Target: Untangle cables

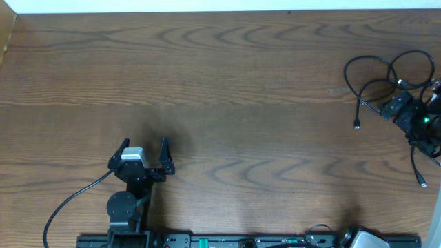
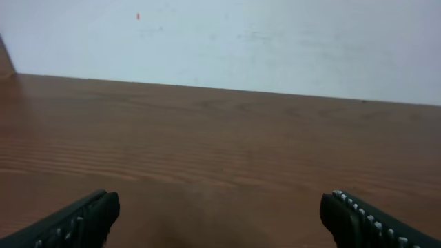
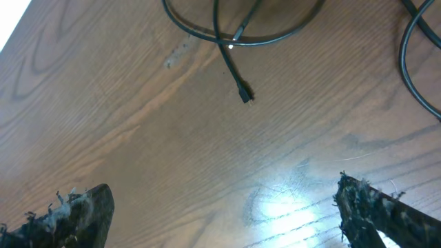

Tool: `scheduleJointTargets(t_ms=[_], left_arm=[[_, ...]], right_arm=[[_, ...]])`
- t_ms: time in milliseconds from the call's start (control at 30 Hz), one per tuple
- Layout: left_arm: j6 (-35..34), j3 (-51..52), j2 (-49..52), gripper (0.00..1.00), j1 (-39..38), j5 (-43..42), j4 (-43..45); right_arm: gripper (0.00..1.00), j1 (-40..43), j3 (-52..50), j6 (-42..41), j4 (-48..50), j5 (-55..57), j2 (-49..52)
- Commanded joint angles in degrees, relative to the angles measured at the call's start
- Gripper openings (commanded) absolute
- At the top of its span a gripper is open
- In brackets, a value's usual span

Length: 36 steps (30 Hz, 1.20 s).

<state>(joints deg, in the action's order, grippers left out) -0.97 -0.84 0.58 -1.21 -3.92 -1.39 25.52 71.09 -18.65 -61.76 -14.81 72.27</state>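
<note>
While I've got the overhead up, the cables (image 1: 358,114) are all bunched at the far right end of the table (image 1: 241,89), a few thin black loops crossing over each other near the back edge. One loose end trails off to the left of the pile and finishes in a small plug (image 3: 244,93) lying flat on the wood. Another strand runs toward the near side along the right edge and ends in a second plug (image 1: 422,183).

The right gripper (image 3: 224,196) is right over there in that tangle. Its wrist cam shows both fingers spread wide with only bare wood between them, nothing pinched. The pads (image 3: 83,210) look kind of frayed and fuzzy. The first plug sits ahead of the fingers, apart from both, with the loops further out past it. From overhead, some strands pass under or behind the arm, and I can't tell whether they touch it.

The left gripper (image 1: 145,142) is way over at the near left, well apart from the cables. Its jaws are wide apart too, holding nothing. Its cam just shows wood grain and a white wall (image 2: 220,41).
</note>
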Motion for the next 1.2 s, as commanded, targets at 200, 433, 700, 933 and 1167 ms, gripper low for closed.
scheduleJointTargets(t_ms=[200, 433, 700, 933, 1167], left_arm=[[1.3, 0.6, -0.5, 0.97, 0.3, 1.8, -2.9], [1.4, 0.6, -0.5, 0.97, 0.3, 2.4, -2.8], [1.4, 0.6, -0.4, 0.97, 0.3, 2.4, -2.7], [1.4, 0.6, -0.3, 0.97, 0.3, 2.4, -2.7], [1.4, 0.6, -0.3, 0.97, 0.3, 2.4, -2.7]], right_arm=[[0.99, -0.4, 0.5, 0.1, 0.0, -0.4, -0.4], [0.99, -0.4, 0.5, 0.1, 0.0, -0.3, -0.4], [0.99, -0.4, 0.5, 0.1, 0.0, -0.3, -0.4], [0.99, -0.4, 0.5, 0.1, 0.0, -0.4, -0.4], [0.99, -0.4, 0.5, 0.1, 0.0, -0.3, -0.4]])
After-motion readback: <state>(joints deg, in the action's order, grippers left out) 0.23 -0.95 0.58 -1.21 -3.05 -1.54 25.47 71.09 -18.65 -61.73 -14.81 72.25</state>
